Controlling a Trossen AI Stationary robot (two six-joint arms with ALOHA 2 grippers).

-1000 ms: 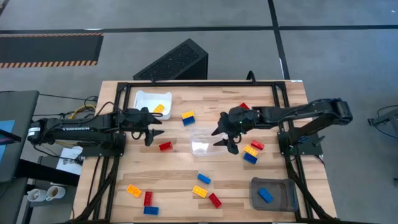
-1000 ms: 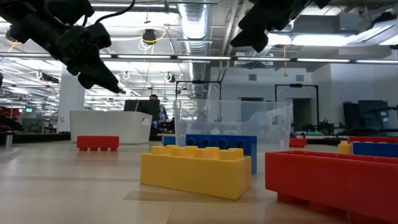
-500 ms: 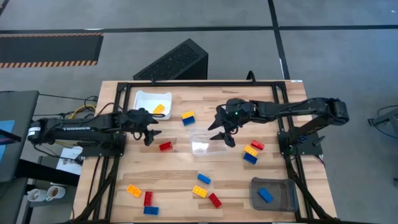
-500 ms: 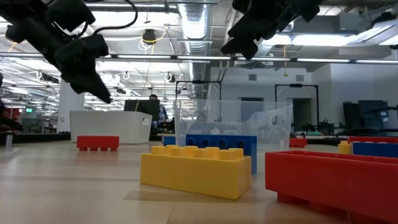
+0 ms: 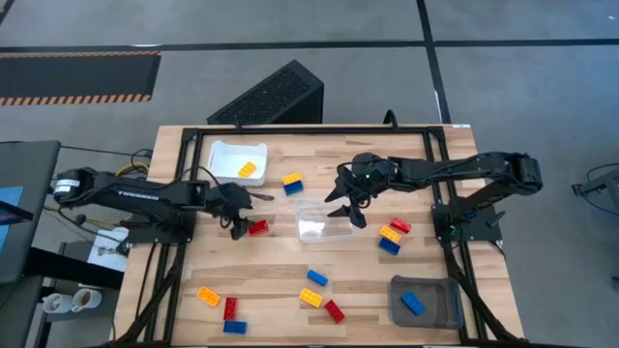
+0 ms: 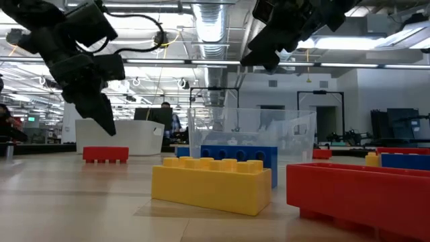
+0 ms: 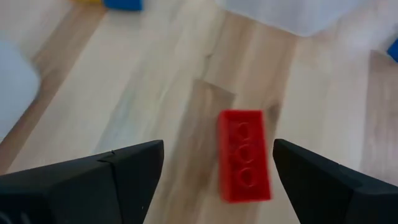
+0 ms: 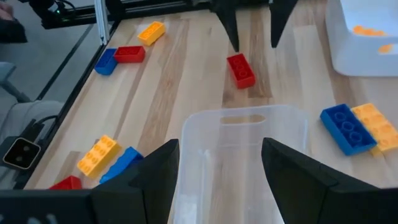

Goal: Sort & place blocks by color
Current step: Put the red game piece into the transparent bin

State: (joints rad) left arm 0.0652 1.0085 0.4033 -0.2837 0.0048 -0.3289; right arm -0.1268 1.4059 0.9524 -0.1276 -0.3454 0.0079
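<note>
Small red, blue and yellow-orange blocks lie scattered on the wooden table. My left gripper point(image 5: 242, 217) is open and hangs just above a red block point(image 7: 244, 155), which lies flat on the table point(image 6: 105, 154); its fingers stand either side of the block without touching it. My right gripper point(image 5: 345, 205) is open and empty, high over the far rim of the clear container point(image 8: 242, 155). A yellow block point(image 5: 248, 169) lies in the white tray point(image 5: 224, 155), and a blue block point(image 5: 412, 303) in the grey tray point(image 5: 435, 290).
A blue-and-yellow pair point(image 5: 292, 182) lies far of the clear container point(image 5: 324, 220). Red, yellow and blue blocks point(image 5: 392, 235) sit to its right. Several more blocks point(image 5: 319, 295) and a group point(image 5: 222, 309) lie near the near edge. A dark frame point(image 5: 309, 130) borders the far side.
My left gripper has come down and moved a little toward the table's right and near side, ending just over the red block, still open. My right gripper has shifted slightly toward the far side over the clear container's rim, then held still. No block has moved.
</note>
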